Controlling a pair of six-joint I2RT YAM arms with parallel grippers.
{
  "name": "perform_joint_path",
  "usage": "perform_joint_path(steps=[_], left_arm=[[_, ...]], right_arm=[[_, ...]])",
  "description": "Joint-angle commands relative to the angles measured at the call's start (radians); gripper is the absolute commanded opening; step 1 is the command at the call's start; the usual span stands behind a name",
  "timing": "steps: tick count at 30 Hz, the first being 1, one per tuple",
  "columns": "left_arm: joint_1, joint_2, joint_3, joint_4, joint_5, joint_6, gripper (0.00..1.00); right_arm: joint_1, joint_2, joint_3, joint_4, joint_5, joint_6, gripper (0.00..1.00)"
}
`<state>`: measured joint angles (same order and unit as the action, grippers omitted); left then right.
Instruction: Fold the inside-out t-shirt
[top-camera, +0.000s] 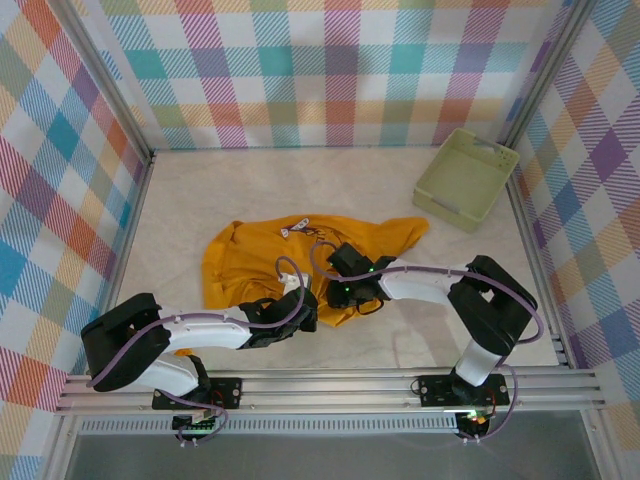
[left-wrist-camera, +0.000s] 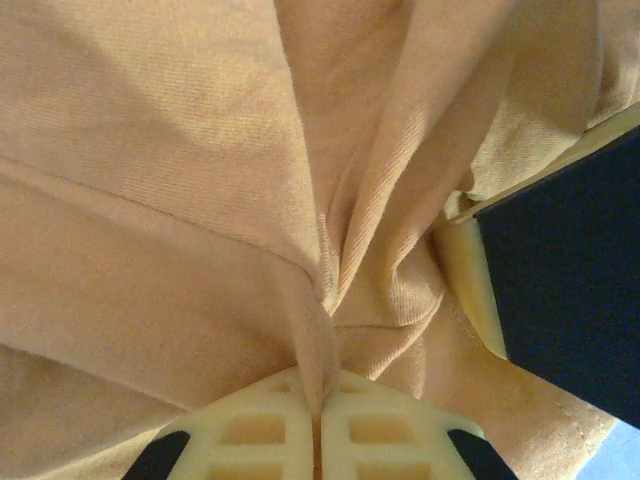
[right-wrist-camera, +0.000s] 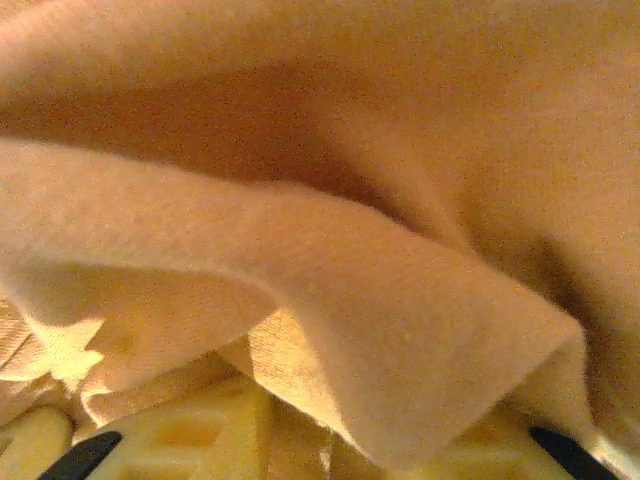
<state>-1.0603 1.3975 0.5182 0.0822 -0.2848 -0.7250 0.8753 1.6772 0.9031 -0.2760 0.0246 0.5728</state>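
Observation:
The inside-out t-shirt (top-camera: 255, 262), mustard-orange, lies crumpled in the middle of the table, with a small white label (top-camera: 296, 228) at its far edge. My left gripper (top-camera: 303, 312) is at the shirt's near edge. In the left wrist view the left gripper (left-wrist-camera: 320, 405) is shut on a pinched fold of the t-shirt (left-wrist-camera: 200, 200). My right gripper (top-camera: 342, 290) sits low on the shirt's near right part, close beside the left one. In the right wrist view a thick fold of the t-shirt (right-wrist-camera: 380, 300) drapes over its cream fingers (right-wrist-camera: 190, 435) and hides their tips.
A pale green plastic basket (top-camera: 466, 178) stands at the back right, apart from the shirt. Plaid walls close in the table on three sides. The right gripper's dark body (left-wrist-camera: 570, 290) shows close by in the left wrist view.

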Motion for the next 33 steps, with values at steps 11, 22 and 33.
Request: perform_joint_path(steps=[11,22,33], left_arm=[[-0.017,0.019,-0.006,0.008,-0.009,0.006,0.08],[-0.017,0.008,-0.002,-0.013,-0.02,0.007,0.13],[0.066,-0.306,-0.02,-0.216,-0.125,0.064,0.52]], right_arm=[[-0.004,-0.06,0.018,-0.002,-0.023,-0.007,0.08],[-0.004,-0.157,0.001,-0.028,-0.012,-0.017,0.0],[-0.003,-0.487,-0.093,-0.137,0.051,-0.085,0.0]])
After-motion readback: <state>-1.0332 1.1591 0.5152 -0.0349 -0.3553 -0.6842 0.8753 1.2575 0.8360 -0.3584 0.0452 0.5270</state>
